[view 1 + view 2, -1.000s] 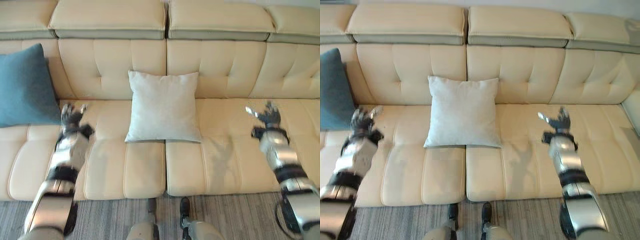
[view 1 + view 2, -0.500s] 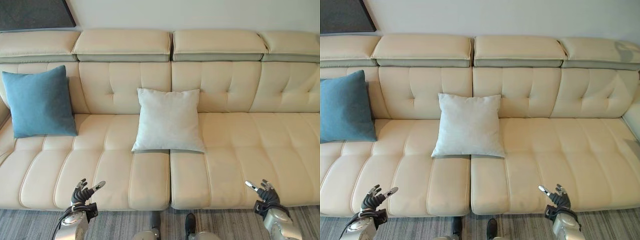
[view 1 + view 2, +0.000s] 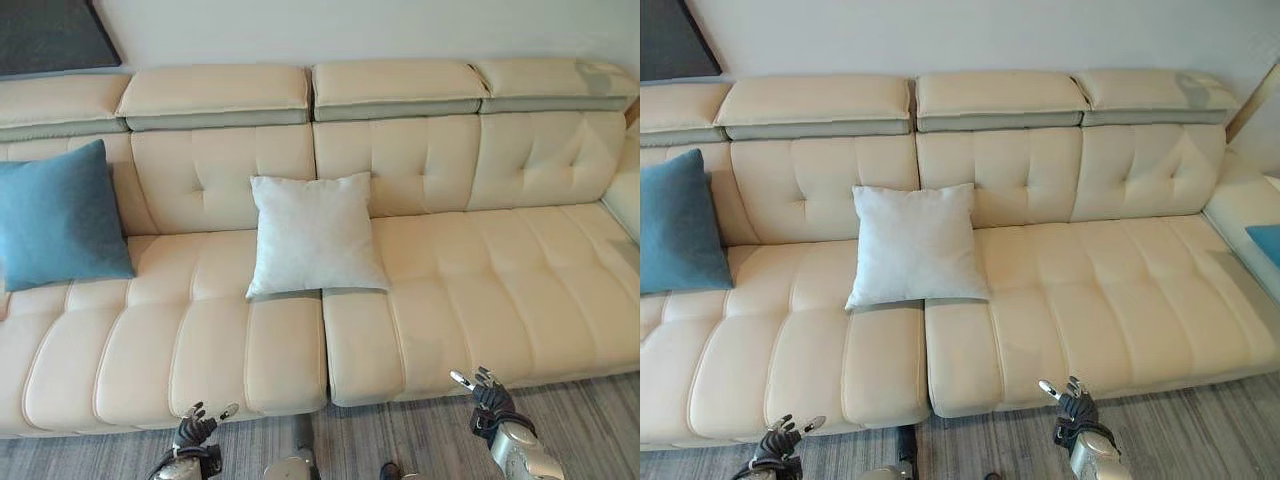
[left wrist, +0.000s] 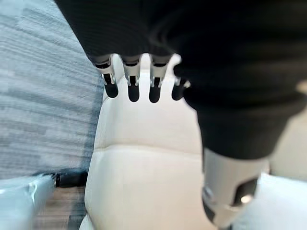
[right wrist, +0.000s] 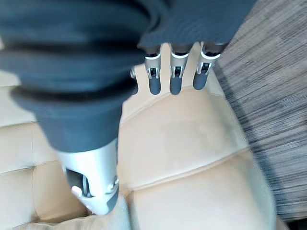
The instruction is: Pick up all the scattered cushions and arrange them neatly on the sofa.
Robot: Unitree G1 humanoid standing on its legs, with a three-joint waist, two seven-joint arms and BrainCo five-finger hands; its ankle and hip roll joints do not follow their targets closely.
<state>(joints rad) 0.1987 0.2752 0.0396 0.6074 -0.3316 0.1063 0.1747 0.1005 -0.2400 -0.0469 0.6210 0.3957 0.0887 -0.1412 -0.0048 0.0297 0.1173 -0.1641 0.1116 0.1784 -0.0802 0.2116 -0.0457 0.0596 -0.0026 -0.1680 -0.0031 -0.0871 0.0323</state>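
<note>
A pale grey cushion [image 3: 315, 234] leans upright against the backrest at the middle of the cream sofa [image 3: 480, 270]. A blue cushion [image 3: 58, 215] leans at the sofa's left end. Another blue cushion's corner [image 3: 1266, 242] lies on the sofa's side section at the far right. My left hand [image 3: 196, 432] hangs low in front of the seat edge, fingers [image 4: 132, 88] straight, holding nothing. My right hand [image 3: 487, 395] is likewise low before the seat's front edge, fingers [image 5: 174, 79] straight and empty.
Grey striped carpet [image 3: 590, 420] runs along the sofa's front. A dark panel [image 3: 45, 35] hangs on the wall at the upper left. The sofa's right half is bare seat.
The view has pulled back and swung right, bringing the sofa's right section into sight. Both hands have come down from over the seat to low in front of its edge.
</note>
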